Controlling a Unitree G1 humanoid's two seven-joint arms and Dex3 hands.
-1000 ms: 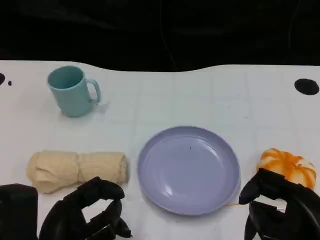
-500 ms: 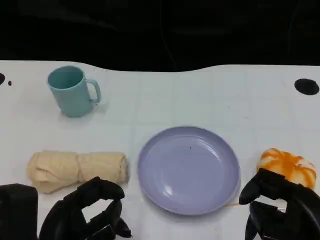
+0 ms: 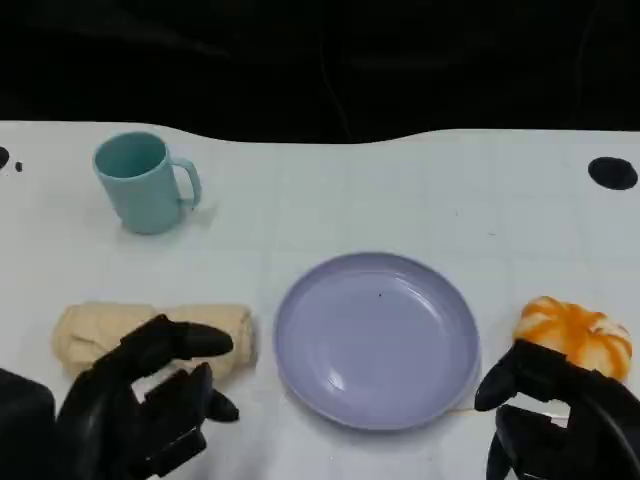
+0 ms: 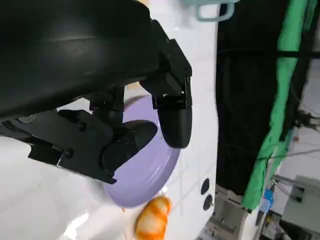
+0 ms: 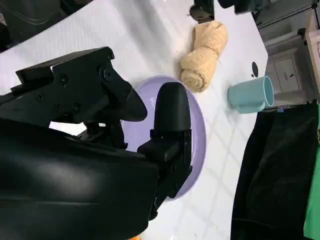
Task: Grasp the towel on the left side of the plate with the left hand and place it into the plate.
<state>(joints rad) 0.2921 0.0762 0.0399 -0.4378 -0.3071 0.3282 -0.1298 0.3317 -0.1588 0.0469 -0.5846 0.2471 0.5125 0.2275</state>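
While spread over the rolled towel (image 3: 110,335) at nine o'clock of the plate (image 3: 377,340), left hand (image 3: 135,400) grips nothing. Mug (image 3: 145,182) at eleven, orange bun (image 3: 575,333) at three beside loosely curled, empty right hand (image 3: 550,420).

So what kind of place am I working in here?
Probably a lab test bench, not a home: a white gridded table, black backdrop curtains with a green one, and staged props like the towel.
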